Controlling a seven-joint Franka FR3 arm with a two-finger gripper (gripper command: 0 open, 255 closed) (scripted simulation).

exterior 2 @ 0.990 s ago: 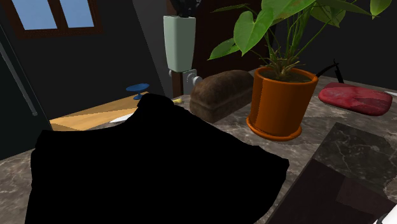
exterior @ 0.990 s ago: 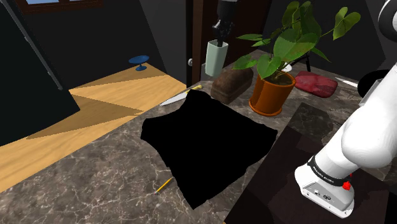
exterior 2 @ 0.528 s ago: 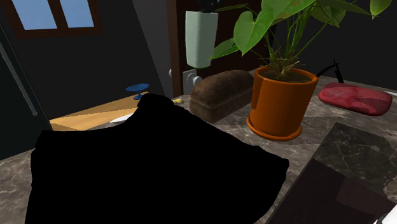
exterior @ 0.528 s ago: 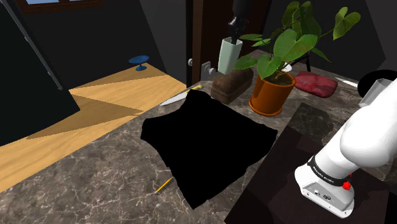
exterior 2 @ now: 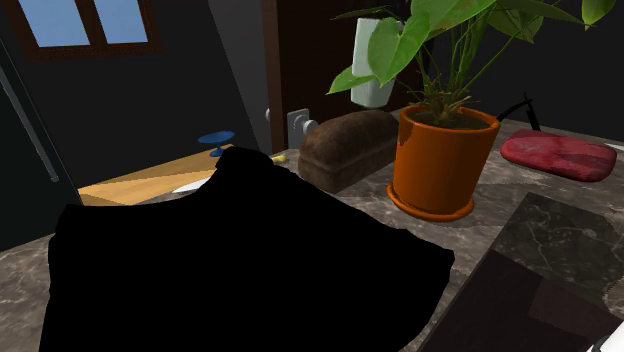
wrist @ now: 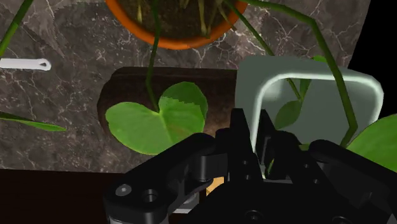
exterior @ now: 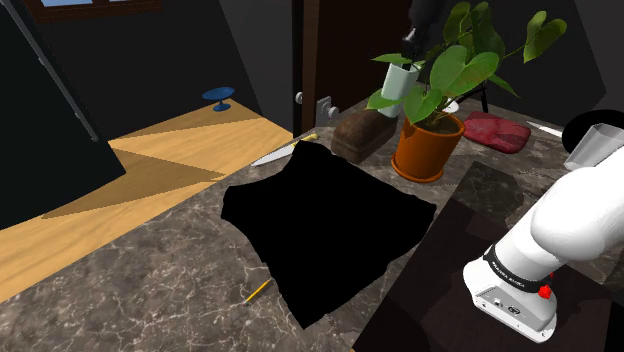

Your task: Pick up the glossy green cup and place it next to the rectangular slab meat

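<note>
"Gripper (exterior: 409, 45) status, please."

"I read its black fingers as closed over one wall of the tall, glossy pale-green cup (exterior: 400, 80). The cup hangs clear of the dark marble counter (exterior: 150, 270), above the brown loaf (exterior: 363, 132) near the counter's far edge."

"Hazards?"

"Leaves and stems of the plant in the orange pot (exterior: 425, 148) cross the cup's mouth. I judge that a snag could twist the cup in this one-wall grip, or tip the pot. The red rectangular slab of meat (exterior: 497, 131) lies beyond the pot, so a careless descent could land the cup on it."
</note>
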